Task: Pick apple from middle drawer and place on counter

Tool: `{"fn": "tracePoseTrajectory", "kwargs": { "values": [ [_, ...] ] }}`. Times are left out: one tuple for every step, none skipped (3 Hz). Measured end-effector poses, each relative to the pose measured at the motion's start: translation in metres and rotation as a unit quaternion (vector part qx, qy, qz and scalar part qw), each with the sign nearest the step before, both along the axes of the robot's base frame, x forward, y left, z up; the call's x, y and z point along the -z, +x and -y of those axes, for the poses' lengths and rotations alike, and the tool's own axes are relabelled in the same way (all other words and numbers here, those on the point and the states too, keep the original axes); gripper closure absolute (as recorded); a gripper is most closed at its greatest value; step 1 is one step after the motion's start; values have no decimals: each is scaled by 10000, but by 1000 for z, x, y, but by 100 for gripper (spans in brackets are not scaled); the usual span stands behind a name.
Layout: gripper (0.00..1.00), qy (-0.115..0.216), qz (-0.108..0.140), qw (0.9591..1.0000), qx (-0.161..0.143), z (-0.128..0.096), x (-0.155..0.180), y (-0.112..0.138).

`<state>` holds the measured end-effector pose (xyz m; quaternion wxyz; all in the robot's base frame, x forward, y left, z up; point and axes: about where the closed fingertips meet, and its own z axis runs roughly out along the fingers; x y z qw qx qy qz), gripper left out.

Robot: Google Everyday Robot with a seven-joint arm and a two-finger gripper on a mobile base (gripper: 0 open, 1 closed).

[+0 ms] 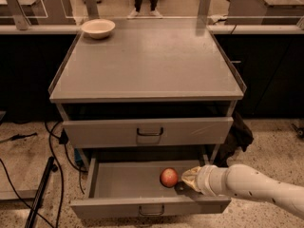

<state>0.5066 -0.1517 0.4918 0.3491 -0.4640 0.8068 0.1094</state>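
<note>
Desk (152,65): grey, flat, low rims at the sides; carries a cream bowl (98,28) at the far left corner.
Middle drawer (123,180): pulled open below the upper drawer front (190,131).
Gripper (188,178): reaches into the drawer from the right, just beside the apple (168,177); holds nothing.
Apple: small, round, red-orange with a paler patch; rests on the drawer floor, right of centre.

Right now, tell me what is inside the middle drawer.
The middle drawer holds the apple, the gripper just beside it. The arm hides the floor beneath; the upper drawer covers the back.
</note>
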Motion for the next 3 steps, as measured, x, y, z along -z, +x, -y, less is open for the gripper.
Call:
{"fn": "tracePoseTrajectory", "kwargs": {
  "values": [
    [100, 0, -1, 10000, 0, 0, 0, 0],
    [81, 36, -211, 9998, -47, 0, 29, 7],
    [50, 13, -556, 9982, -243, -5, 68, 20]
  ]
}}
